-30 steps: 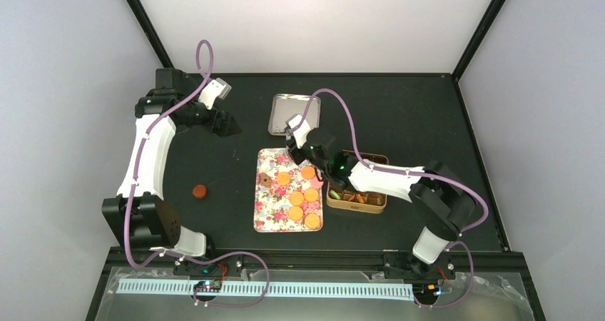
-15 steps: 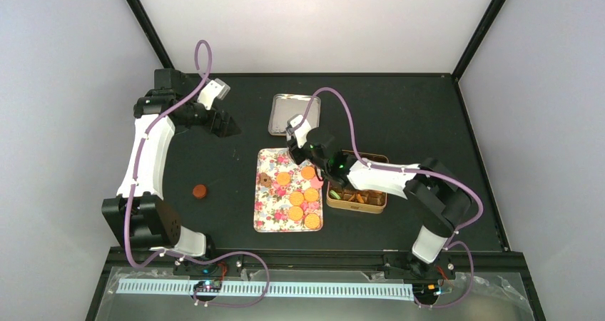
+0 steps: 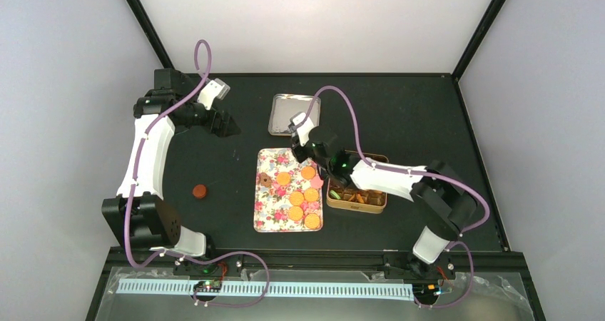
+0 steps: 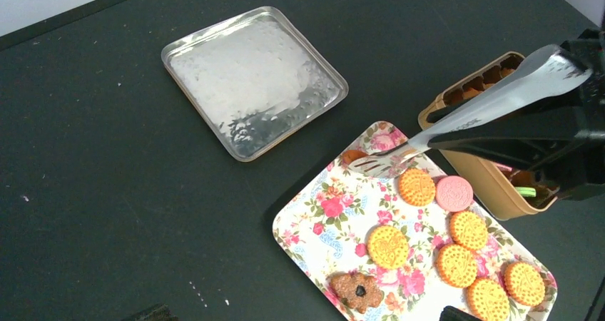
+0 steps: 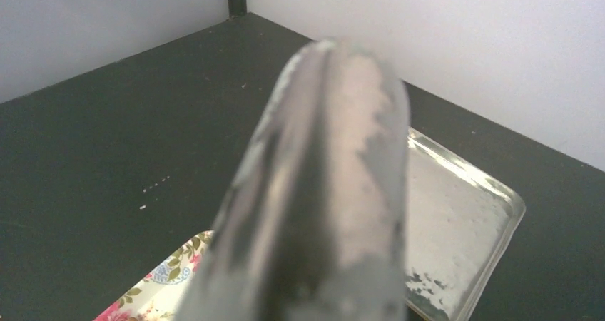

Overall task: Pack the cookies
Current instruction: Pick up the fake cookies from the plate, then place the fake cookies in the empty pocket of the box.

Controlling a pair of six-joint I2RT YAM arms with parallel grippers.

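Note:
Several round orange cookies [image 3: 304,205], a pink one [image 4: 454,192] and a brown flower-shaped one [image 4: 357,291] lie on a floral tray [image 3: 270,214]. Another brown cookie [image 3: 200,190] sits alone on the table to the left. My right gripper [image 3: 314,157] is shut on metal tongs [image 4: 485,107], blurred and close in the right wrist view as tongs [image 5: 328,192]. The tongs' forked tip rests at the tray's far end over an orange cookie [image 4: 352,155], mostly hidden. My left gripper [image 3: 230,126] hangs open left of the tray, holding nothing.
A brown tin [image 3: 357,201] with compartments, some holding cookies, stands right of the tray. Its silver lid [image 3: 294,114] lies upside down beyond the tray. A purple cable [image 3: 342,114] arches over the right arm.
The right gripper has squeezed the tongs narrower and shifted slightly toward the far end of the tray. The left arm has not moved.

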